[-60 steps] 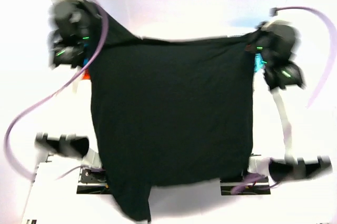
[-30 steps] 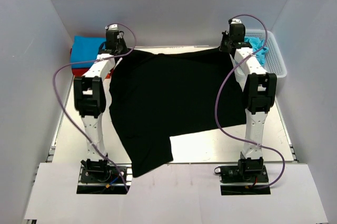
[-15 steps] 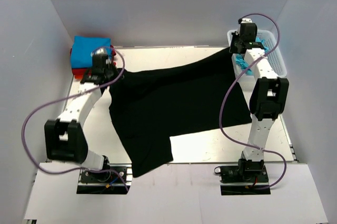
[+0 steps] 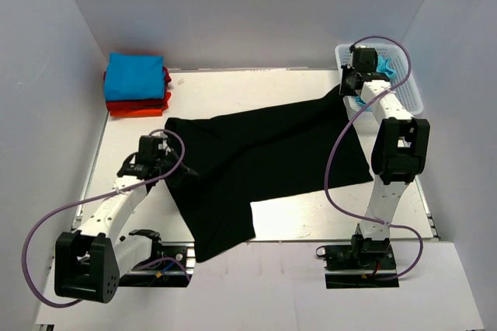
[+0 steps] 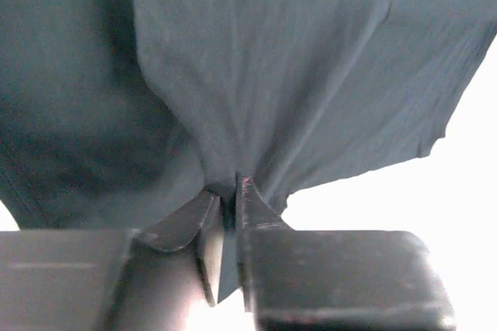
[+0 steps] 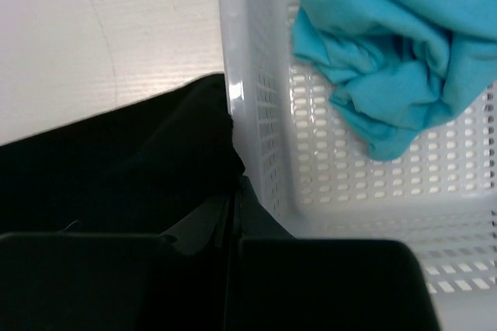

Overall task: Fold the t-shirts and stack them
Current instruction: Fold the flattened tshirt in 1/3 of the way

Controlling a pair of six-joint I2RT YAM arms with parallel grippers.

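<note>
The black t-shirt (image 4: 256, 156) lies spread and creased across the table, one part hanging over the near edge. My left gripper (image 4: 177, 166) is starting to open on the shirt's left side; the left wrist view shows the cloth (image 5: 256, 74) bunched between the slightly parted jaws (image 5: 229, 191). My right gripper (image 4: 347, 88) is shut on the shirt's far right corner (image 6: 155, 152), right beside the white basket (image 4: 408, 86). A turquoise t-shirt (image 6: 388, 43) lies crumpled in the basket. A bright blue t-shirt (image 4: 134, 74) lies folded on a red one (image 4: 136, 106) at the far left.
The white lattice basket wall (image 6: 264, 113) stands directly against my right gripper. The folded stack sits in the far left corner by the side wall. Bare table (image 4: 311, 214) shows below the shirt's right half.
Both grippers lowered the hanging black shirt onto the table. My left arm then swung from the far left corner towards the near left, pulling the shirt's left side with it.
</note>
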